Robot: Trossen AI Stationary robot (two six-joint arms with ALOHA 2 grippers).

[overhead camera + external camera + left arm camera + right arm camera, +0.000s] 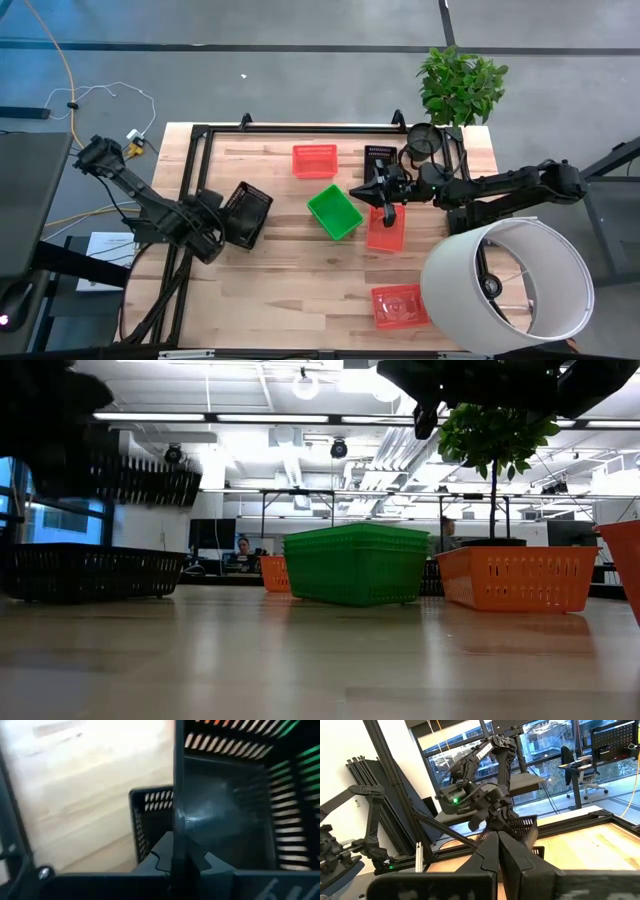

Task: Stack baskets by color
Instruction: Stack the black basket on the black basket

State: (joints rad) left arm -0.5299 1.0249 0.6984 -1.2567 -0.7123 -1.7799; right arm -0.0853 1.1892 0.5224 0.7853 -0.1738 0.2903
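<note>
My left gripper (pixel 220 224) is at the table's left, shut on a black basket (pixel 247 212) that hangs tilted in the air (pixel 135 480). A second black basket (pixel 95 572) stands on its base on the table just under it (pixel 150 815). A green basket (pixel 335 211) sits mid-table. Beside it is a red basket (pixel 385 232), and my right gripper (pixel 388 203) hovers shut above that one, touching nothing. Further red baskets (pixel 314 160) (pixel 400 305) and another black one (pixel 380 156) also stand on the wood. My left gripper pinches one side wall of the black basket (pixel 178 795) between its two fingers, one finger inside the basket and one outside. The fingers slant down from the table's left side. The basket is lifted clear and tilted, above the black basket on the table.
A large white lampshade (pixel 505 285) lies at the near right corner. A round black pot (pixel 424 141) and a green plant (pixel 461 84) stand at the far right. A black frame (pixel 200 135) borders the table's left and far edges. Bare wood lies between the black baskets and the green one.
</note>
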